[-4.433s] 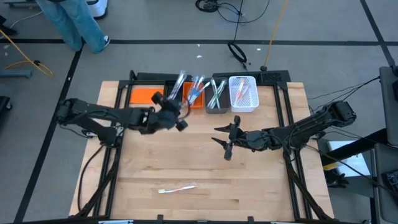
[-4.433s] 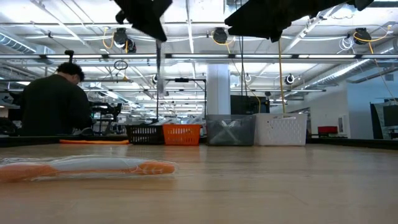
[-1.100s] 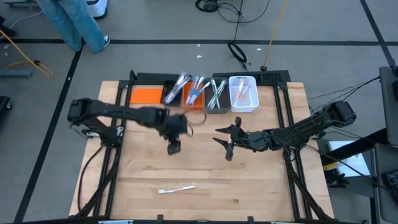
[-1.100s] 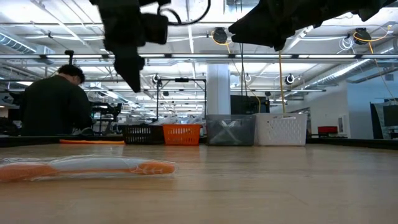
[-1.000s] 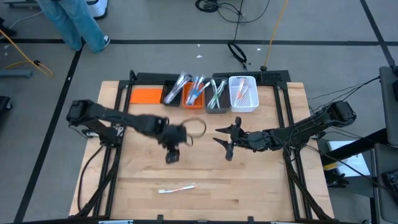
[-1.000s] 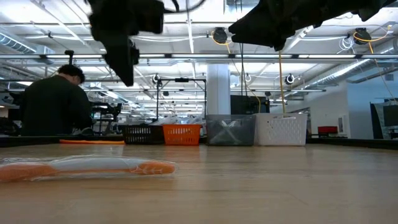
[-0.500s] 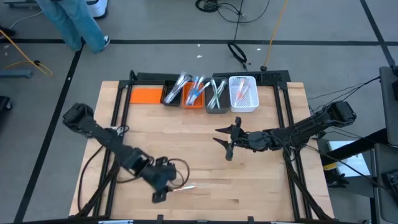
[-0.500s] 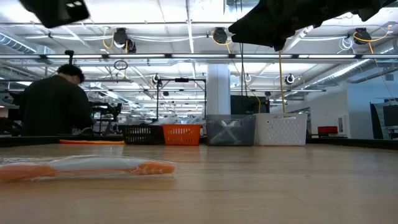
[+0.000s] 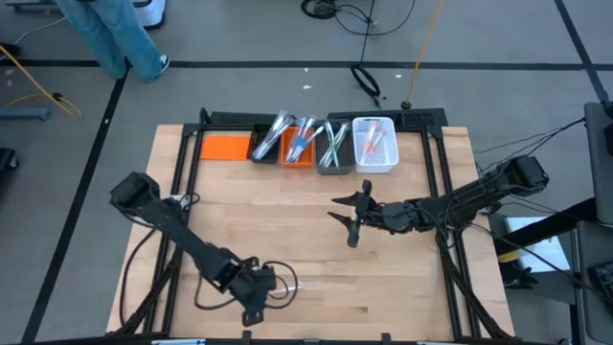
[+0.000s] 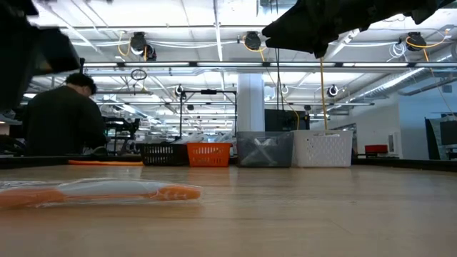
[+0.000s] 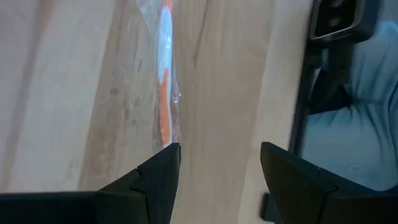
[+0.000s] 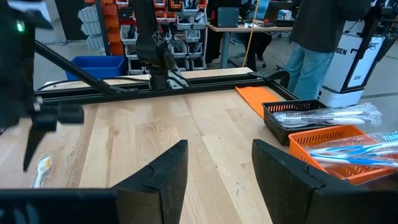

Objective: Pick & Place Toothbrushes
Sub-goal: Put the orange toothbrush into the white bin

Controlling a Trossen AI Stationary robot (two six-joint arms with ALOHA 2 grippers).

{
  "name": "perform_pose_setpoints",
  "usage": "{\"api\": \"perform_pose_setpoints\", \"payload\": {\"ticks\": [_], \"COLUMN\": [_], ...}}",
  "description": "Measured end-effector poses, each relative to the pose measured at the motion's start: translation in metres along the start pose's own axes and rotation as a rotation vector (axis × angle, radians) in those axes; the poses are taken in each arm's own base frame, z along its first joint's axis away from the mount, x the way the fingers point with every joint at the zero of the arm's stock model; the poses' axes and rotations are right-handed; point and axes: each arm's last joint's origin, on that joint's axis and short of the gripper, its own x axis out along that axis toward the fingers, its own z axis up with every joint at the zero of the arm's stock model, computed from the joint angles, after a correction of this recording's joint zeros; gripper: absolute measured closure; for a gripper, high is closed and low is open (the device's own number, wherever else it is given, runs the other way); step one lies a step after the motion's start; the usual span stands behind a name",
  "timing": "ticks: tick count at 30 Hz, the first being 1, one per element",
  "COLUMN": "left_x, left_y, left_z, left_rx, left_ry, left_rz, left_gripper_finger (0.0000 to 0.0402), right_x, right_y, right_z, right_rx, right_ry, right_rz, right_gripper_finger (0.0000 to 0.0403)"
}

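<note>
One toothbrush (image 10: 100,191), pale with orange ends and sealed in a clear wrapper, lies flat on the table near its front edge. My left gripper (image 9: 254,309) hangs open above it. In the left wrist view the toothbrush (image 11: 165,81) runs out ahead of one fingertip (image 11: 158,171) and is not between the fingers. My right gripper (image 9: 335,209) waits open over the table's middle right, holding nothing. More toothbrushes lie in the black bin (image 9: 271,142), orange bin (image 9: 300,144), grey bin (image 9: 333,149) and white bin (image 9: 374,144) along the far edge.
A flat orange sheet (image 9: 222,147) lies left of the bins. The black frame rail (image 11: 311,93) of the table's front edge runs close beside my left gripper. A person (image 10: 64,118) stands in the room behind the table. Bare wood lies between the two arms.
My left gripper has swung from the bins at the far edge toward the near edge and come down over the lone toothbrush. Its fingers have opened. The toothbrush has not moved.
</note>
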Motion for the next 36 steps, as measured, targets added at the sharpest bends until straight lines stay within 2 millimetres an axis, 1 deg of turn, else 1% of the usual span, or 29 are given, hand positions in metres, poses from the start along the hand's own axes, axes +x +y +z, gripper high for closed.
{"api": "perform_pose_setpoints", "payload": {"ticks": [4, 9, 14, 18, 22, 24, 26, 28, 35, 36], "left_x": [0.023, 0.043, 0.05, 0.055, 0.055, 0.055, 0.055, 0.055, 0.055, 0.055], "left_y": [0.006, 0.015, 0.023, 0.026, 0.028, 0.029, 0.03, 0.031, 0.038, 0.039], "left_z": [0.003, 0.005, 0.008, 0.008, 0.008, 0.007, 0.007, 0.008, 0.015, 0.016], "left_rx": [-0.006, -0.022, -0.045, -0.046, -0.047, -0.043, -0.043, -0.047, -0.076, -0.082], "left_ry": [0.054, 0.088, 0.101, 0.106, 0.11, 0.105, 0.101, 0.099, 0.094, 0.094], "left_rz": [0.001, 0.034, 0.08, 0.093, 0.113, 0.133, 0.144, 0.153, 0.155, 0.154], "left_gripper_finger": [0.0176, 0.0176, 0.0176, 0.0176, 0.0178, 0.0186, 0.0206, 0.0236, 0.0373, 0.0385], "right_x": [0.0, 0.0, 0.0, 0.0, 0.0, 0.0, 0.0, 0.0, 0.0, 0.0], "right_y": [0.0, 0.0, 0.0, 0.0, 0.0, 0.0, 0.0, 0.0, 0.0, 0.0], "right_z": [0.0, 0.0, 0.0, 0.0, 0.0, 0.0, 0.0, 0.0, -0.001, -0.001], "right_rx": [-0.001, 0.0, 0.0, 0.0, 0.0, 0.0, -0.001, -0.003, -0.004, -0.004], "right_ry": [0.0, 0.0, 0.0, 0.001, 0.001, 0.001, 0.002, 0.005, 0.008, 0.007], "right_rz": [0.0, 0.0, 0.0, 0.0, -0.001, 0.0, 0.0, -0.001, -0.001, -0.001], "right_gripper_finger": [0.0234, 0.0234, 0.0234, 0.0234, 0.0234, 0.0234, 0.0234, 0.0234, 0.0234, 0.0234]}}
